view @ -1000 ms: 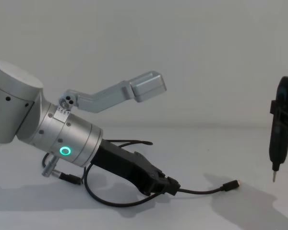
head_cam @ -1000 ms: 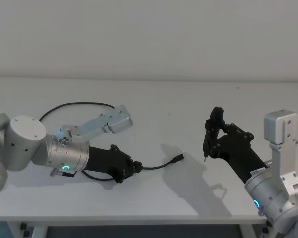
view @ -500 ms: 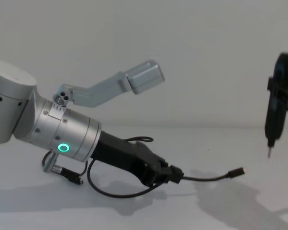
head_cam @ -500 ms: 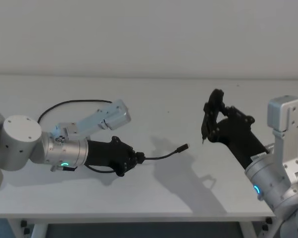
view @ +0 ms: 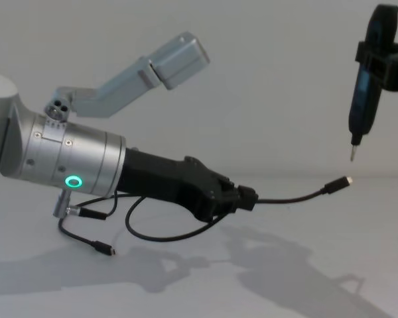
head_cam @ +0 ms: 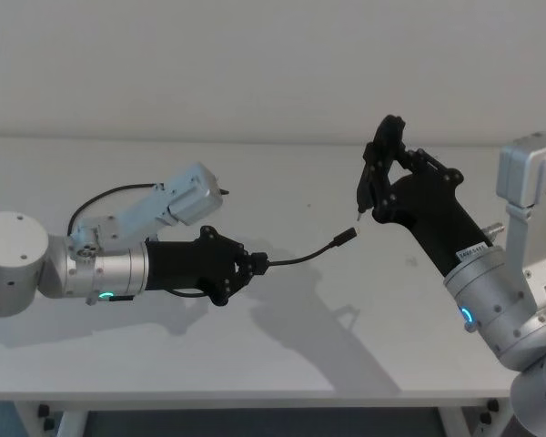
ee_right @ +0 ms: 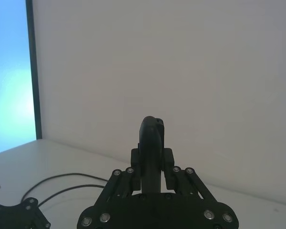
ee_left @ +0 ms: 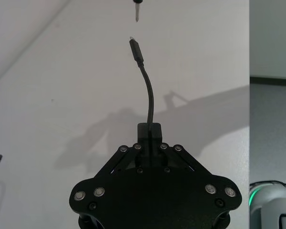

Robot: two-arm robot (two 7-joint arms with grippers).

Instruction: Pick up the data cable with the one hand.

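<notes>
My left gripper (head_cam: 253, 264), black with a silver wrist and a green ring, is shut on the data cable (head_cam: 302, 258) a short way from one plug. It holds the cable above the white table (head_cam: 282, 355). That plug (view: 338, 184) sticks out to the right in the air, and the left wrist view shows the left gripper (ee_left: 149, 131) and the plug (ee_left: 136, 48) ahead of it. The rest of the cable hangs in a loop under the arm, with its other plug (view: 105, 249) near the tabletop. My right gripper (head_cam: 382, 180) is shut on a slim black-and-blue tool (view: 367, 79), whose metal tip hangs just above the raised plug.
A plain white wall stands behind the table. The table's front edge (head_cam: 255, 396) runs along the bottom of the head view. The cable's slack (head_cam: 109, 196) curves behind my left arm. The grey camera housing (head_cam: 187, 196) sits above the left wrist.
My left gripper has risen off the table with the cable, and the free plug has swung up and to the right. The right gripper with its tool has moved up and closer to that plug.
</notes>
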